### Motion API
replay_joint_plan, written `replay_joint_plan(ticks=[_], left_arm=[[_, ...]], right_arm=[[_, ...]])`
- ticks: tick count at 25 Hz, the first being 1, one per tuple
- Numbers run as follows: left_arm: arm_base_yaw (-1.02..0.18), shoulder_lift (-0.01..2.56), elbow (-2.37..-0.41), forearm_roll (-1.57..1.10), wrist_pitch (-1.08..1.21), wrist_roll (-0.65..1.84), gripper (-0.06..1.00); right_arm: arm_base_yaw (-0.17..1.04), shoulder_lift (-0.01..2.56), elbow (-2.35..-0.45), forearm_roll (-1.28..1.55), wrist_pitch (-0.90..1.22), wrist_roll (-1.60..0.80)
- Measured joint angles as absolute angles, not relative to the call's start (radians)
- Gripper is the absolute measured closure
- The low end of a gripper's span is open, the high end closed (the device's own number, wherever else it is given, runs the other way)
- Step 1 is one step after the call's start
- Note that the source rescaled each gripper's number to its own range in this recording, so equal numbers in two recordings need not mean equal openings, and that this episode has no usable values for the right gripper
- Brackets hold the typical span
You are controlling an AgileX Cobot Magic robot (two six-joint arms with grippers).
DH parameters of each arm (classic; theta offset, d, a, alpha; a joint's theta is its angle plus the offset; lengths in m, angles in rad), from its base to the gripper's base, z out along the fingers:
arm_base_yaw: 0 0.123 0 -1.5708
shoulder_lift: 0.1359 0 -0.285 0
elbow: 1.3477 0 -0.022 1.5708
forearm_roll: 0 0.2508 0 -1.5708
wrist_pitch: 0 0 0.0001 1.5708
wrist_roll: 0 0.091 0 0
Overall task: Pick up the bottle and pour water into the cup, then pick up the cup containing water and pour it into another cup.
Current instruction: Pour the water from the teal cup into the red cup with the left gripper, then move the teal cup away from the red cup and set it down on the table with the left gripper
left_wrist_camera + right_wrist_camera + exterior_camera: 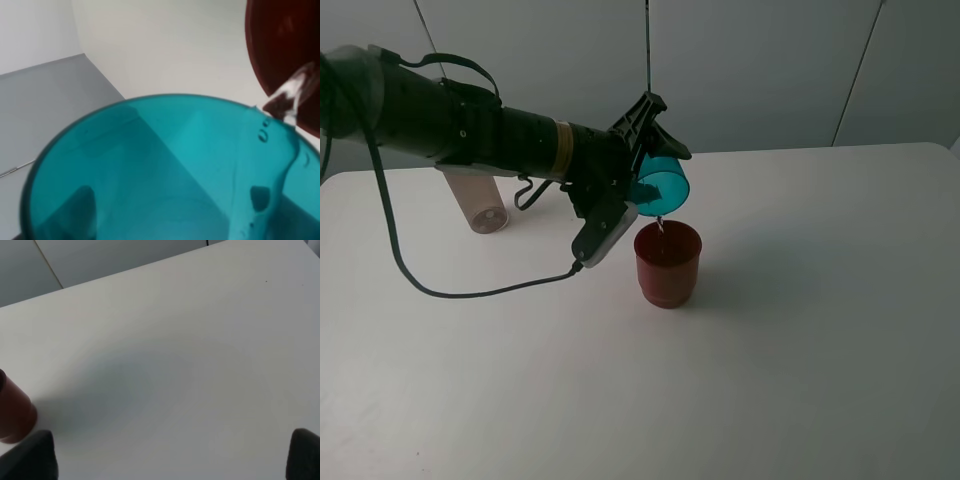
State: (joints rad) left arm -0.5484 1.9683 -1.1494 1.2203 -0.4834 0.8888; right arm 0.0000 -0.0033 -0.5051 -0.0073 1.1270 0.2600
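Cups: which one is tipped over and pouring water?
The teal cup, held tilted by the left gripper. The red cup stands upright below it, catching the water.

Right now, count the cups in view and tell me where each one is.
2. The teal cup is held tipped in the left gripper, above the red cup, which stands upright on the table. Water runs between them. None seems hidden.

The wide red-brown plastic cup (668, 264) stands upright near the middle of the white table (800, 380). The teal translucent plastic tumbler (660, 186) is tilted directly above it, held in the left hand (642, 160), its mouth over the cup's rim. The smoky clear plastic bottle (480, 203) stands well apart to the left, behind the left arm.
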Motion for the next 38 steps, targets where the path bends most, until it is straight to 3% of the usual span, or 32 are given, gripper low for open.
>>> replay_joint_plan(ticks=[18,22,30,38], left_arm=[[-0.548,1.968,-1.149,1.219,-0.483,0.842,0.85],[-0.548,1.968,-1.149,1.214,-0.483,0.664,0.85],[-0.506,1.968,-1.149,1.089,-0.580,0.011,0.85],[-0.389,2.011,-1.149,0.837,-0.730,-0.162,0.85]], right_arm=[[0.000,-0.003,-0.505,-0.007,1.127,0.264],[0.000,-0.003,-0.505,-0.007,1.127,0.264],[0.000,-0.003,-0.505,-0.007,1.127,0.264],[0.000,-0.003,-0.505,-0.007,1.127,0.264]])
